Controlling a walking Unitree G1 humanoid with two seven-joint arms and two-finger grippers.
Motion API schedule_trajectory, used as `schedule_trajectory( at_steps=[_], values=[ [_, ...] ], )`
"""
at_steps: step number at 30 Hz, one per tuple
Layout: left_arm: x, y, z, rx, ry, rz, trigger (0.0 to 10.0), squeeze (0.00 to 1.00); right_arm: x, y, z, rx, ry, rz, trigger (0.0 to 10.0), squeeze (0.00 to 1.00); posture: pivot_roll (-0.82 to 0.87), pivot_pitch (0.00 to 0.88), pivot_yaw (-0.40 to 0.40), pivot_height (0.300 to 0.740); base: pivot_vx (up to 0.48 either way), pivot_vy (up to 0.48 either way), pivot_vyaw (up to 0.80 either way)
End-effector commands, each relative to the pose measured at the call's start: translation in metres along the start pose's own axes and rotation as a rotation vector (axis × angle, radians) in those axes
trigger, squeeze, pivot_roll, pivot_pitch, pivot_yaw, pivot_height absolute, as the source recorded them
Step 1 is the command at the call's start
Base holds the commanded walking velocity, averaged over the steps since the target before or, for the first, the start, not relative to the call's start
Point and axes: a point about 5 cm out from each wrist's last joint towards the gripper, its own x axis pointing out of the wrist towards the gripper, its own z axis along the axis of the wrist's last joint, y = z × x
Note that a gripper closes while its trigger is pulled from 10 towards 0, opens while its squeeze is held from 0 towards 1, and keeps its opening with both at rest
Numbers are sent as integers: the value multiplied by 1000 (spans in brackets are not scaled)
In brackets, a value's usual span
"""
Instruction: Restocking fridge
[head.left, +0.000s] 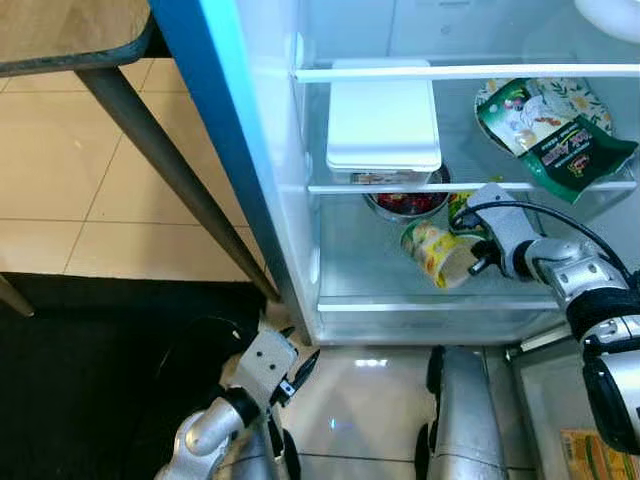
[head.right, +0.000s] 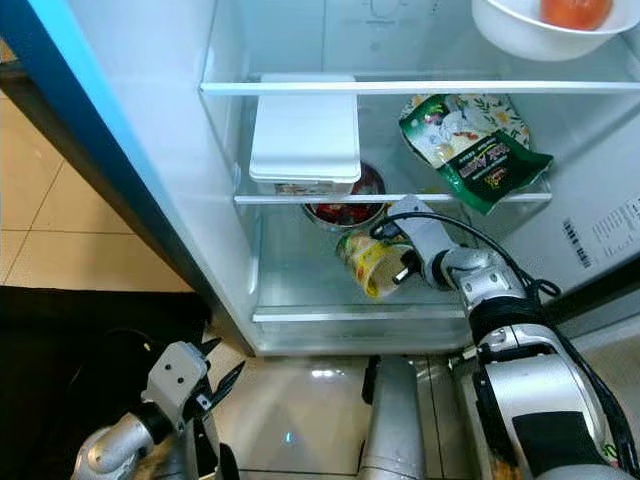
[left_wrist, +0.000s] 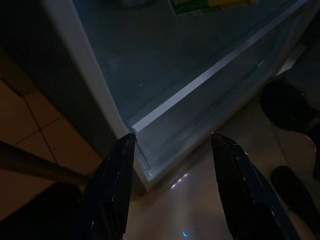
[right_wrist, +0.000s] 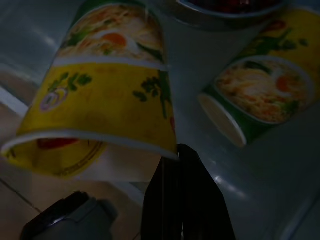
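A yellow instant noodle cup (head.left: 437, 255) hangs tilted above the fridge's lower glass shelf (head.left: 380, 288). My right gripper (head.left: 478, 262) reaches into the fridge and is shut on the cup's rim. In the right wrist view both black fingers show under the cup (right_wrist: 100, 95). A second noodle cup (right_wrist: 255, 105) lies on its side just behind. My left gripper (head.left: 298, 368) hangs low in front of the fridge's bottom edge, open, with nothing between its fingers (left_wrist: 115, 185).
A metal bowl (head.left: 405, 203) of red food sits at the back of the same shelf. Above are a white lidded box (head.left: 383, 125) and a green snack bag (head.left: 555, 140); higher still, a white bowl (head.right: 545, 25). A table leg (head.left: 170, 160) and black mat (head.left: 100, 380) are left.
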Motion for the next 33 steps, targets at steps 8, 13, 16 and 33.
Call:
schedule_trajectory(
  at_steps=[8,13,16,33],
  values=[
    [7,-7,-7,-22,9,-10,10000,0,-23,-6,-12,-260,174,202,0,0,49,223,-11,427,0,0,0],
    [10,-9,-7,-24,2,-15,10000,0,-27,-9,-15,-332,255,205,0,0,44,212,-13,427,0,0,0],
    [11,-9,-7,-23,-1,-17,10000,0,-29,-13,-15,-361,287,181,0,0,44,209,-12,427,0,0,0],
    [19,-10,-6,-20,-23,-27,10000,0,-10,-7,0,-793,436,8,0,0,33,195,-16,427,0,0,0]
  ],
)
